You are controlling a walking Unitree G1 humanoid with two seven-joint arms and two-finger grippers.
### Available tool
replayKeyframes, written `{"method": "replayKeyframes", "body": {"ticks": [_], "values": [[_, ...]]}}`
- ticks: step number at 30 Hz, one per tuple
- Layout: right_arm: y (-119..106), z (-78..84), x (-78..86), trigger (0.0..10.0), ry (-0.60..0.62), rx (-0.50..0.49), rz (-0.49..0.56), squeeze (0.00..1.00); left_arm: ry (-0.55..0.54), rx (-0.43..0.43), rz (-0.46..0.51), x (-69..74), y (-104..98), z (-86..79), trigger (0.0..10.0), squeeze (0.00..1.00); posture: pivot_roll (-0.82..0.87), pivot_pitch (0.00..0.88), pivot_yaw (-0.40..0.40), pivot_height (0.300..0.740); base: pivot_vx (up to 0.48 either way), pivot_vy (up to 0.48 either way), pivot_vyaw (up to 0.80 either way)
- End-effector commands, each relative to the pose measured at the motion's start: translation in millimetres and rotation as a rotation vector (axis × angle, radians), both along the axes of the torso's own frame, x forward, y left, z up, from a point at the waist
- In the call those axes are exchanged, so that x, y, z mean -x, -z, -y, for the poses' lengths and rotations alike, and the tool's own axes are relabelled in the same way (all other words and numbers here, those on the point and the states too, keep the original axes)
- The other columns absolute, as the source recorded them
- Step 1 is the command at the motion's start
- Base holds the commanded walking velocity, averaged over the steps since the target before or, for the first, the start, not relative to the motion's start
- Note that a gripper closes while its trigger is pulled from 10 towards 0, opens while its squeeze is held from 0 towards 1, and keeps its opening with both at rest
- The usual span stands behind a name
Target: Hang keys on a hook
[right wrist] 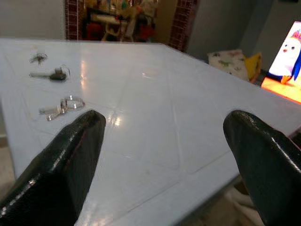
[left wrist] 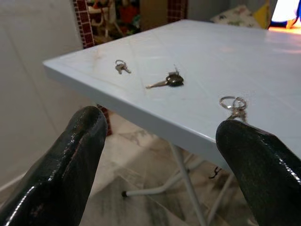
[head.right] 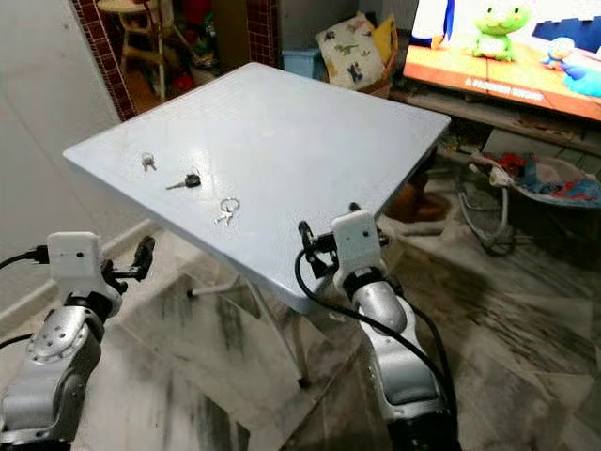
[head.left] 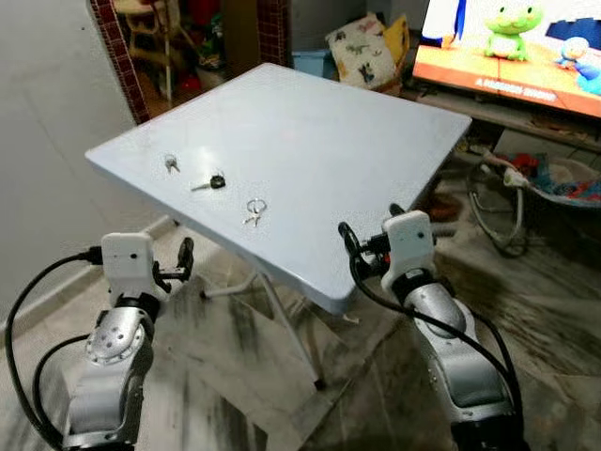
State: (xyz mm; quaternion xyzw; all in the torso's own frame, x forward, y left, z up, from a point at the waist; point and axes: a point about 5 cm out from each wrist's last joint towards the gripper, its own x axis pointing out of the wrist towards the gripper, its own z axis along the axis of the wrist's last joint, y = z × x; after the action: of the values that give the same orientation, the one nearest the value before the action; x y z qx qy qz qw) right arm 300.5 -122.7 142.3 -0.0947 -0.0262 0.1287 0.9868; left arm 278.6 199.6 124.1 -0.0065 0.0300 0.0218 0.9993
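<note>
Three sets of keys lay in a loose row near the table's (head.left: pixel 310 141) left front edge: a small set (head.left: pixel 171 163) farthest left, a black-headed key (head.left: pixel 211 183) in the middle, and a set on a ring (head.left: pixel 254 209) nearest the front edge, each apart from the others. The pale square table stood on thin folding legs over a marbled floor (head.left: pixel 216 376). The left gripper (left wrist: pixel 160 155) hung well above and before the table edge, fingers spread wide and holding nothing. The right gripper (right wrist: pixel 164 155) hovered at the table's front corner, likewise wide open and empty. Behind the table a television (head.left: pixel 512 42) showed a cartoon.
</note>
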Motion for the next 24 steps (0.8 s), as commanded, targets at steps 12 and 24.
{"method": "replayKeyframes", "body": {"ticks": [12, 24], "values": [[-2.5, -2.1, -0.2, 10.0, -0.01, -0.012, 0.006, 0.0, -0.018, -0.017, -0.014, 1.7, 0.5, -7.5, 10.0, 0.0, 0.01, 0.0, 0.008, 0.74, 0.0, 0.0, 0.0], [-3.8, -5.1, 1.0, 10.0, -0.04, -0.017, 0.01, 0.0, -0.039, -0.015, -0.023, 3.7, 2.7, -10.8, 10.0, 0.0, 0.01, 0.0, 0.003, 0.74, 0.072, 0.0, 0.0]]}}
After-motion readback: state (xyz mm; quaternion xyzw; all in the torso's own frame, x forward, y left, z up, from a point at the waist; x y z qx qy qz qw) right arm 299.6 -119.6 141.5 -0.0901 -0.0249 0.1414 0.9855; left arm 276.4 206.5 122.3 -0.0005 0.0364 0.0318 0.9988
